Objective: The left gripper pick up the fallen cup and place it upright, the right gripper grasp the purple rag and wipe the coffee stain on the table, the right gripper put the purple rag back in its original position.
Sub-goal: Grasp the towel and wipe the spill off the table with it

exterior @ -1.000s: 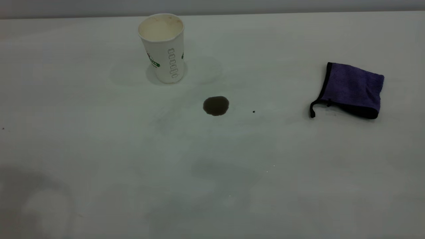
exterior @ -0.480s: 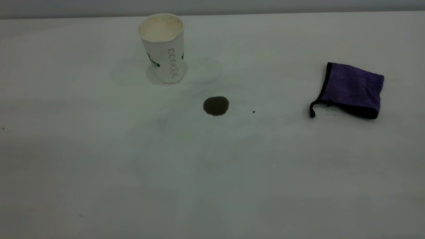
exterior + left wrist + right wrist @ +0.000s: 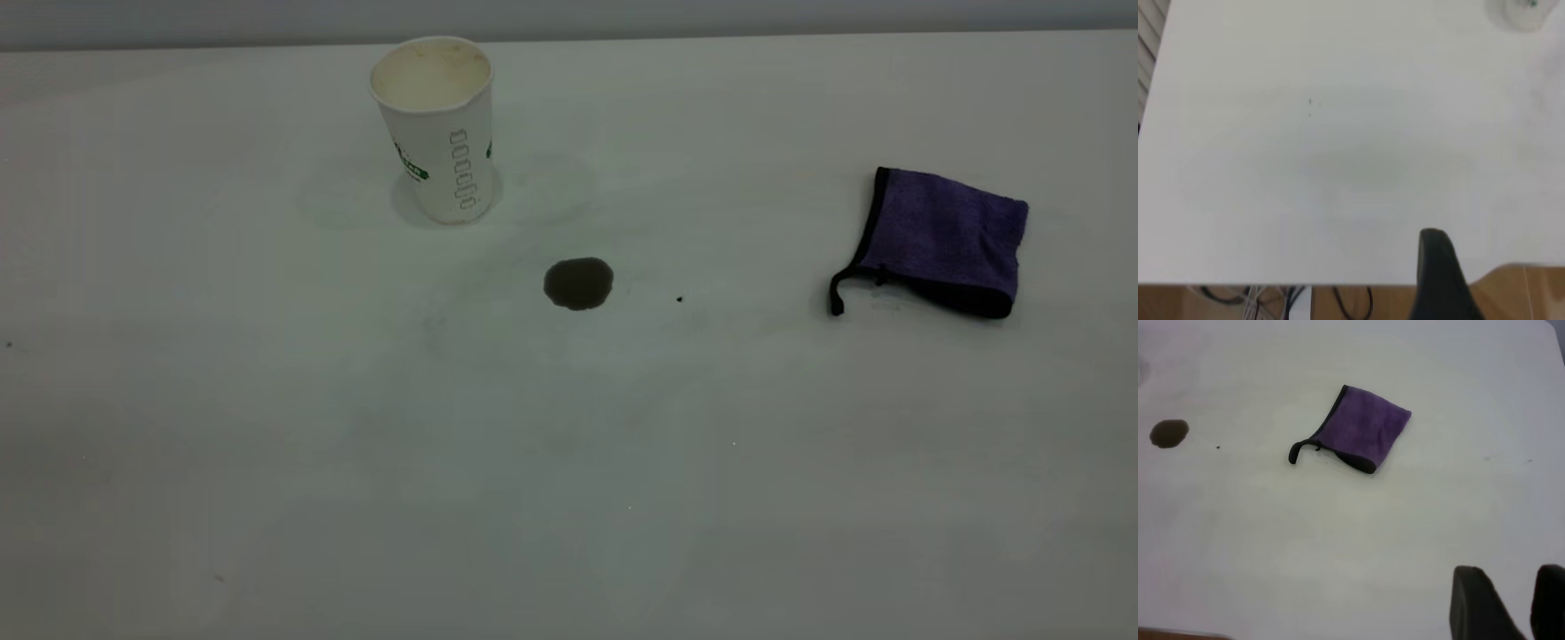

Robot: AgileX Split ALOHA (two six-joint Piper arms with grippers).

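Two steps look left to me: the fallen cup [image 3: 437, 133] stands upright, mouth up, near the far edge of the tabletop [image 3: 356, 462] in the exterior view, while the coffee stain [image 3: 578, 284] sits unwiped near the middle. The purple rag [image 3: 942, 240] lies flat toward the right edge, well apart from the stain. Its long axis runs roughly from the left edge toward the right edge, slightly skewed, with the black-edged side and the loop tail [image 3: 840, 293] pointing toward the stain. My right pincer [image 3: 1509, 580] hangs near the rag, jaws apart and holding nothing. I would bring it down over the rag's middle, jaws across the short axis, and pinch all the folded layers so nothing trails. The left pincer [image 3: 1437, 263] is parked over a bare corner; its jaws are apart.
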